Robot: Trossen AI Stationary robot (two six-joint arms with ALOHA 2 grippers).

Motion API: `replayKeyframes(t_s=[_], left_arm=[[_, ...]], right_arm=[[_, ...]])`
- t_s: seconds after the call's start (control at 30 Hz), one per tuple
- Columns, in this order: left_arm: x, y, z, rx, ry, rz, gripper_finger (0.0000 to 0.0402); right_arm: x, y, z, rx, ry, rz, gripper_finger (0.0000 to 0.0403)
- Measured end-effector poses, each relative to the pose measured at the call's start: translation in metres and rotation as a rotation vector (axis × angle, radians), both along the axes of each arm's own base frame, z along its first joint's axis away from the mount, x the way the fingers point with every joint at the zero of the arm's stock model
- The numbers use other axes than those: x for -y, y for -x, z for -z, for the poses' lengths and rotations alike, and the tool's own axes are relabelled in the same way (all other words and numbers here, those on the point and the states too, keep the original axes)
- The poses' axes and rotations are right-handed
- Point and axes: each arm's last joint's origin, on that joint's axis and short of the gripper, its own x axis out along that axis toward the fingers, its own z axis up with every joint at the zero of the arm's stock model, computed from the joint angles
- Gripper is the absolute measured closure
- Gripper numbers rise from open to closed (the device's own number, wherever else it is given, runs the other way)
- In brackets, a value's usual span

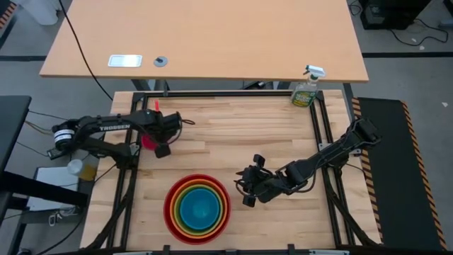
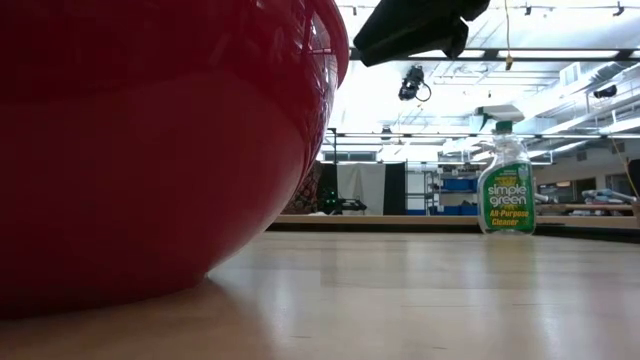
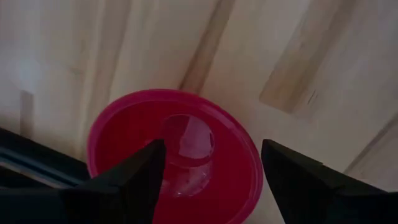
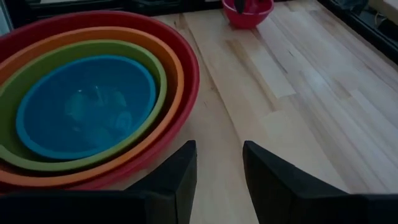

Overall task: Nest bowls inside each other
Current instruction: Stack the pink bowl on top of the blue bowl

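Observation:
Red, orange, green and blue bowls point(image 1: 198, 207) sit nested near the table's front edge; the stack point(image 4: 87, 99) also fills the upper left of the right wrist view. The small pink bowl point(image 3: 174, 162) stands apart on the wood at the far left point(image 1: 148, 139). My left gripper point(image 3: 211, 180) hangs open above it, pointing down. One finger is over the bowl's hollow and the other is outside its rim point(image 3: 254, 174); I see no touch. My right gripper point(image 1: 248, 190) waits open and holds nothing to the right of the stack, its fingers point(image 4: 219, 171) beside the red rim.
A green spray bottle point(image 1: 306, 91) stands at the table's far right corner, also seen in the low view point(image 2: 505, 185). The red bowl's wall point(image 2: 150, 150) fills the left of the low view. Bare wood lies between the pink bowl and the stack.

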Motion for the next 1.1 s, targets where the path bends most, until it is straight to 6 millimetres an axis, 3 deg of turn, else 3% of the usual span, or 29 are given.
replayKeyframes(t_s=[0.4,0.57,0.83,0.97,1.1], left_arm=[[-0.007,-0.017,0.03,-0.123,0.05,-0.02,0.0141],[-0.008,-0.019,0.036,-0.156,0.063,-0.019,0.0206],[-0.007,-0.018,0.035,-0.173,0.062,0.024,0.0374],[-0.002,-0.02,0.031,-0.159,0.056,0.085,0.0385],[0.008,-0.03,0.012,-0.091,0.039,0.187,0.0386]], right_arm=[[0.0,0.0,0.0,-0.002,0.01,-0.007,0.0264],[0.0,0.0,0.0,-0.001,0.014,-0.011,0.0264],[0.0,-0.001,-0.001,0.005,0.009,-0.009,0.0264],[0.0,-0.001,-0.001,0.007,0.008,-0.009,0.0264],[0.001,-0.001,-0.001,0.006,0.008,-0.006,0.0264]])
